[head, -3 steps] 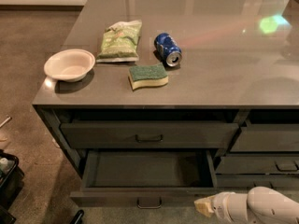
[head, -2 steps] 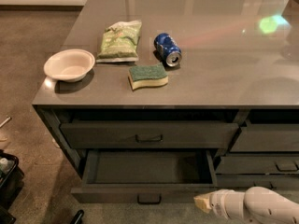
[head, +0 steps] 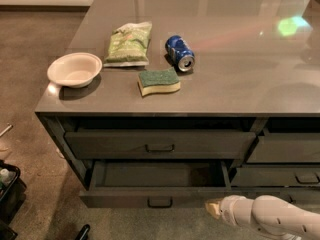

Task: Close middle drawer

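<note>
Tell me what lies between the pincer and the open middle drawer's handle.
Only the middle drawer's own bare front. In the camera view, the pincer sits low right, by that front; nothing stands between it and the handle.

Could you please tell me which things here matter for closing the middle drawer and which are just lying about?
For the job: middle drawer, pulled open; gripper, low by the right end of the drawer's front.

Lying about, on the counter: white bowl, green bag, blue can, sponge.
</note>
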{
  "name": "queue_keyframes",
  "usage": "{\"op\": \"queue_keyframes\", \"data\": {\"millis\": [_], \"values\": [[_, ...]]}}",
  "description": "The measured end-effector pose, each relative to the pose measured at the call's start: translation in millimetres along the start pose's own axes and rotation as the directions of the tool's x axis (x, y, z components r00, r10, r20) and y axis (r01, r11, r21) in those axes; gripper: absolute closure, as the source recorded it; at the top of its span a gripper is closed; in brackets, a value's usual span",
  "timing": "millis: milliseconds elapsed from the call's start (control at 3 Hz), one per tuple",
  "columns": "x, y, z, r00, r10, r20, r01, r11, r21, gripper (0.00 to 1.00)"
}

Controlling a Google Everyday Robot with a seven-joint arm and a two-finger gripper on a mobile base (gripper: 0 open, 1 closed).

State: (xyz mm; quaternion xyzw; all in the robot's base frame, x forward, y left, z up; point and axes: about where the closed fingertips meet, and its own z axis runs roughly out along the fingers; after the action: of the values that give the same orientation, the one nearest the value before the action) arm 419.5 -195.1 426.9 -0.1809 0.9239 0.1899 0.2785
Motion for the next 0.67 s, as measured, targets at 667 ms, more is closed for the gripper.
{"op": "queue_keyframes", "data": {"millis": [667], "values": [[-52, 11, 16, 0.993, -0.084, 0.087, 0.083, 0.9965, 0.011, 1.00]]}}
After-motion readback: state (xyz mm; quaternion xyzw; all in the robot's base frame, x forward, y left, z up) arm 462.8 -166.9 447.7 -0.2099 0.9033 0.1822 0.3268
